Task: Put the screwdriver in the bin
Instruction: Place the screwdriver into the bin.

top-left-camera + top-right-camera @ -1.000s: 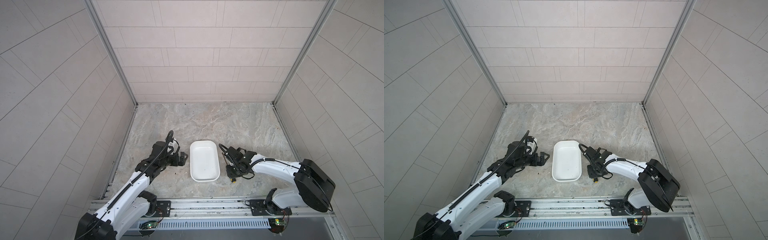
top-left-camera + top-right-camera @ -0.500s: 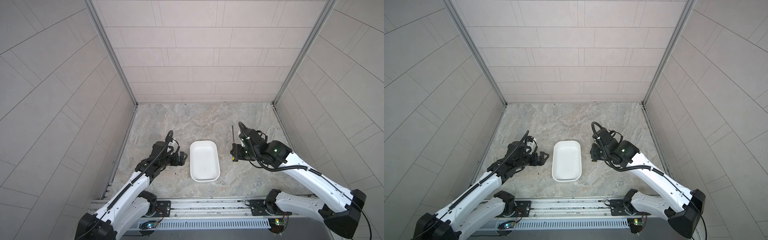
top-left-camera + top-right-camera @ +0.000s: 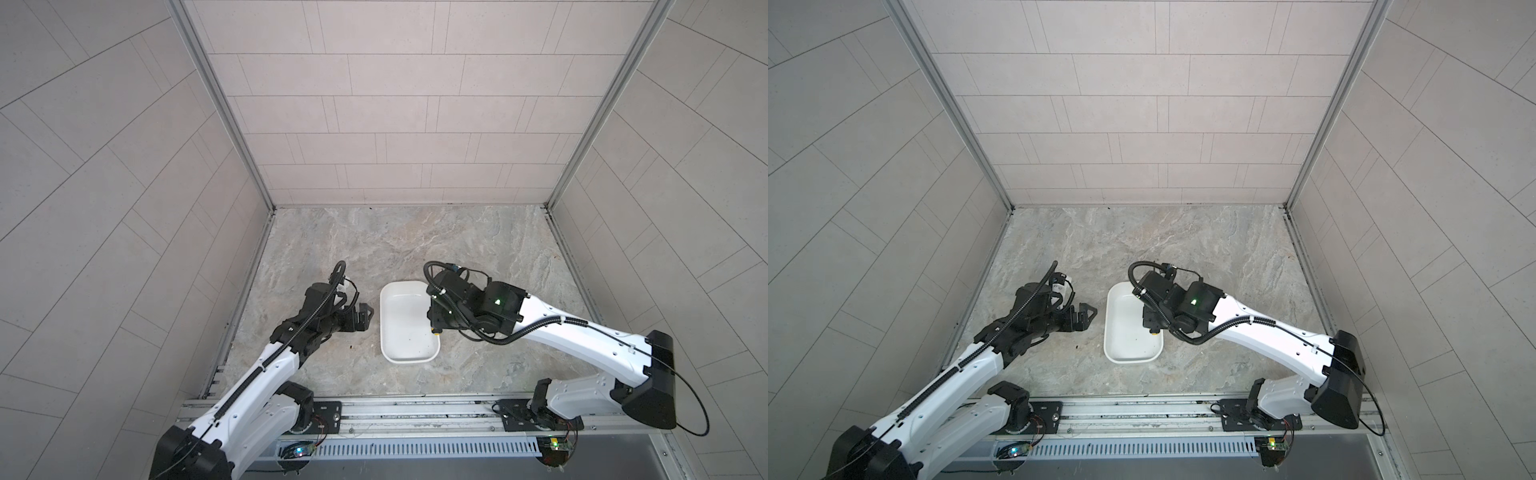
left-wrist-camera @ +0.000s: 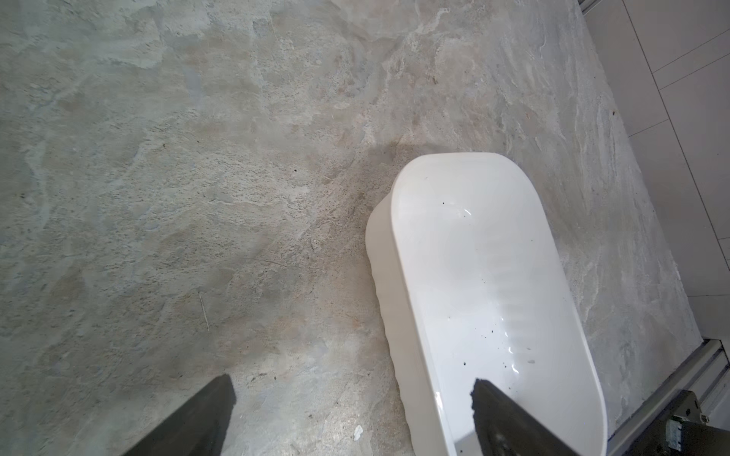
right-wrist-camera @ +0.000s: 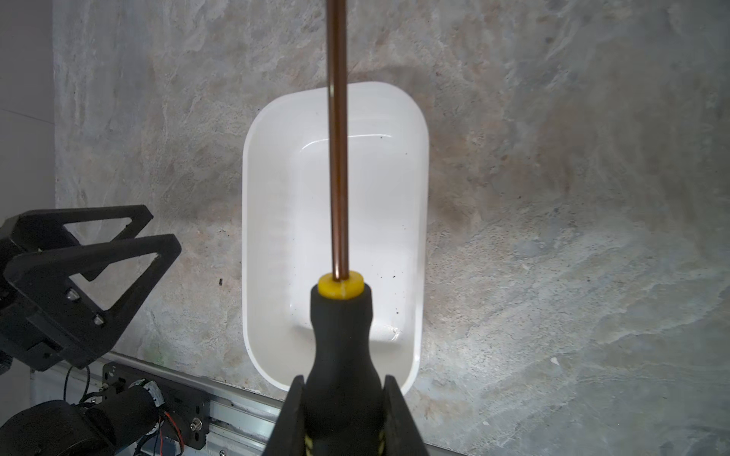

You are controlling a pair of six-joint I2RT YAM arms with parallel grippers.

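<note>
Right arm [image 3: 557, 332] stretched over the bin [image 3: 399, 332], screwdriver [image 5: 341, 335] in its claw.
The right gripper [image 5: 343, 410] pinches the black handle, shaft lengthwise above the bin; the left gripper [image 3: 365, 316] sits spread beside it.

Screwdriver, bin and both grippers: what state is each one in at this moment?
screwdriver: held by its black handle, lifted over the bin, not yet in it
bin: flat on the table, empty apart from a few dark specks
right gripper: shut on the screwdriver
left gripper: open, empty, next to the bin
</note>
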